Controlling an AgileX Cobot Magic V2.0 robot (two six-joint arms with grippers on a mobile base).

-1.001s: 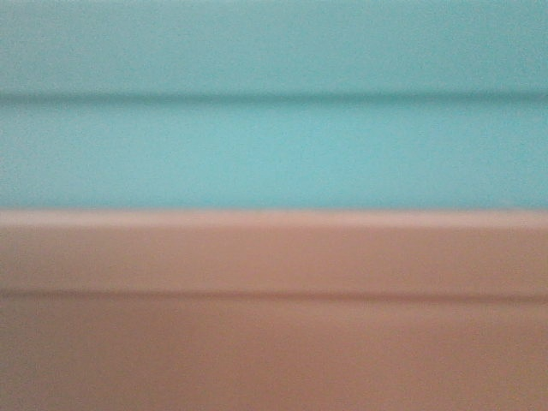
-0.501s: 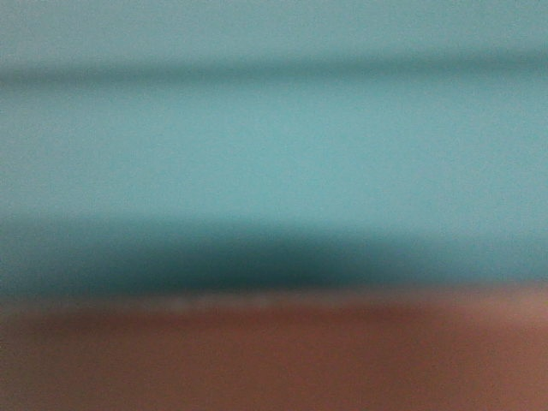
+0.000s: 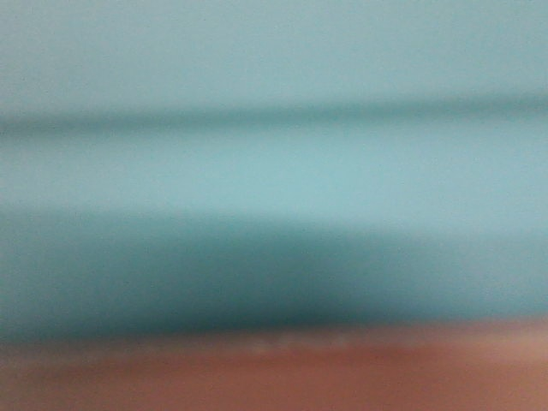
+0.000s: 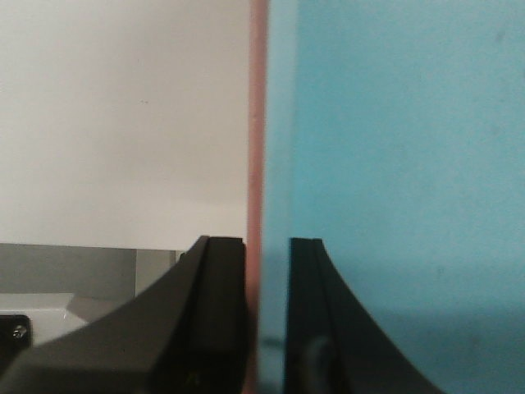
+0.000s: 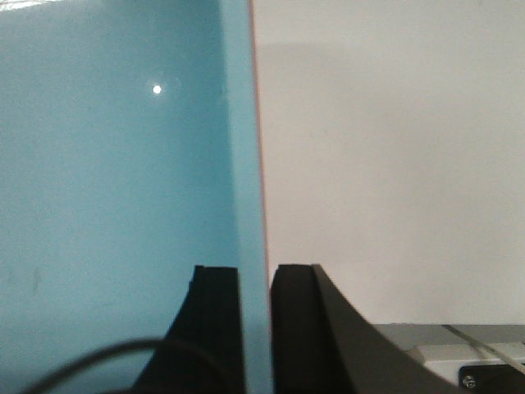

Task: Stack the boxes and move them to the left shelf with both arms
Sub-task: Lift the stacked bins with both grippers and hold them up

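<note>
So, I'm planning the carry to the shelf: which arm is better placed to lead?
Left, marginally: the left gripper visibly pinches both the pink tub and blue tub walls; the right gripper shows mainly blue.

Aqua tub [image 3: 274, 171] blurred, pink tub [image 3: 274, 385] cropped below

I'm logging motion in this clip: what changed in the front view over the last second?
The pink box slid down the frame to a thin strip at the bottom. The aqua box now fills most of it, with a dark shadow across its lower part. Unchanged: aqua above pink, together filling the view.
</note>
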